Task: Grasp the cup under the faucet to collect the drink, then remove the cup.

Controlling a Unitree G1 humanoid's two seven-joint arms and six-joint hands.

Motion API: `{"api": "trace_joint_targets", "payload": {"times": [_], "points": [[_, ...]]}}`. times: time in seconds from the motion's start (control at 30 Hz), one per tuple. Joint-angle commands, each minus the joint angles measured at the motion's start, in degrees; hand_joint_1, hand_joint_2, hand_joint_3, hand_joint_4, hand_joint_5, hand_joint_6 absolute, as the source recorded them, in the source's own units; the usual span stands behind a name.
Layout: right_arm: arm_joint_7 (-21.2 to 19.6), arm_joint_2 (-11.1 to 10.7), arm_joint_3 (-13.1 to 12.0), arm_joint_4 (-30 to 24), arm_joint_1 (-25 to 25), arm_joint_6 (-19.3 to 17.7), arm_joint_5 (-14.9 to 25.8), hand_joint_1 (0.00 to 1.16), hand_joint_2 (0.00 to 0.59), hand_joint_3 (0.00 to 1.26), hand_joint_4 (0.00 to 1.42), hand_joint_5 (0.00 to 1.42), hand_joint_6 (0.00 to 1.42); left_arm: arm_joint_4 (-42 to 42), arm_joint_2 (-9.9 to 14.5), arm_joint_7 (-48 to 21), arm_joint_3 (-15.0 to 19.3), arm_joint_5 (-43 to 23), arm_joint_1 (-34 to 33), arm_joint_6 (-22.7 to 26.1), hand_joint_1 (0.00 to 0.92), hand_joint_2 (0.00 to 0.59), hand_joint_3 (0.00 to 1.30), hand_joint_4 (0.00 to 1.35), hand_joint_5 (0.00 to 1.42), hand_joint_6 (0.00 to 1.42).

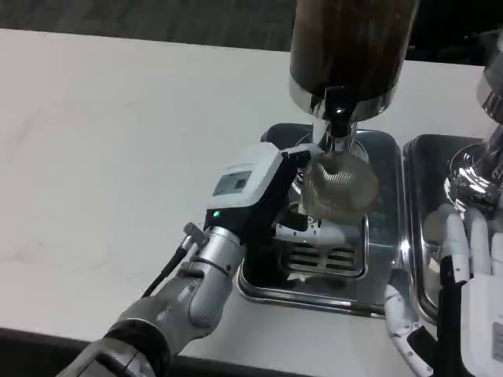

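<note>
A clear ribbed cup (339, 185) stands under the black faucet (338, 110) of a tall dark drink dispenser (351, 47), over a shiny metal drip tray (314, 292). My left hand (271, 200) reaches in from the lower left, and its fingers wrap around the cup's left side. Whether drink is in the cup I cannot tell. My right hand (464, 271) rests at the lower right, fingers apart and pointing up beside the second tray, holding nothing.
A second metal tray (420, 236) lies to the right with the chrome base of another dispenser (475, 169) on it. The white table (118, 157) stretches wide to the left. The table's front edge runs along the bottom left.
</note>
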Motion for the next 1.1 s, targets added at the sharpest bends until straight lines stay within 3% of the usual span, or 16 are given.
{"api": "trace_joint_targets", "payload": {"times": [0.03,0.23,0.3,0.37,0.73,1.0,1.1], "points": [[-0.6,1.2,0.9,-0.5,0.5,0.5,-0.1,0.22,0.470,0.06,0.00,0.00,0.13,0.3,-0.2,0.6,-1.5,1.2,-0.9,-0.1,0.618,0.000,0.81,0.91,1.11,1.27],[-0.3,1.0,0.8,-0.4,0.2,0.3,0.1,0.22,0.470,0.06,0.00,0.00,0.13,0.2,0.5,1.8,-2.3,1.3,-0.3,0.2,0.604,0.000,0.76,0.85,1.06,1.25],[-0.2,1.0,0.6,-0.3,0.1,0.2,0.5,0.22,0.470,0.06,0.00,0.00,0.14,0.3,0.8,1.6,-2.6,1.2,-0.4,0.3,0.565,0.021,0.67,0.73,0.96,1.15],[-0.2,1.0,0.5,-0.2,0.0,0.1,0.7,0.22,0.470,0.06,0.00,0.00,0.14,0.2,1.2,1.7,-2.5,1.0,-0.2,0.1,0.485,0.050,0.50,0.59,0.90,1.10],[-0.1,0.6,0.2,0.6,-0.8,-0.2,1.8,0.22,0.470,0.06,0.00,0.00,0.14,0.3,2.3,-1.9,-1.9,-0.6,0.0,-1.0,0.375,0.036,0.19,0.31,0.69,0.93],[-0.5,0.5,0.1,0.9,-1.3,-0.3,2.5,0.22,0.470,0.06,0.00,0.00,0.14,-0.6,2.8,-3.2,-1.2,-1.6,0.6,-3.9,0.193,0.000,0.09,0.20,0.52,0.67],[-0.5,0.4,-0.1,1.2,-1.7,-0.5,2.8,0.22,0.470,0.06,0.00,0.00,0.14,-1.0,3.2,-3.1,-0.2,-2.6,1.2,-5.6,0.129,0.000,0.09,0.20,0.50,0.64]]}}
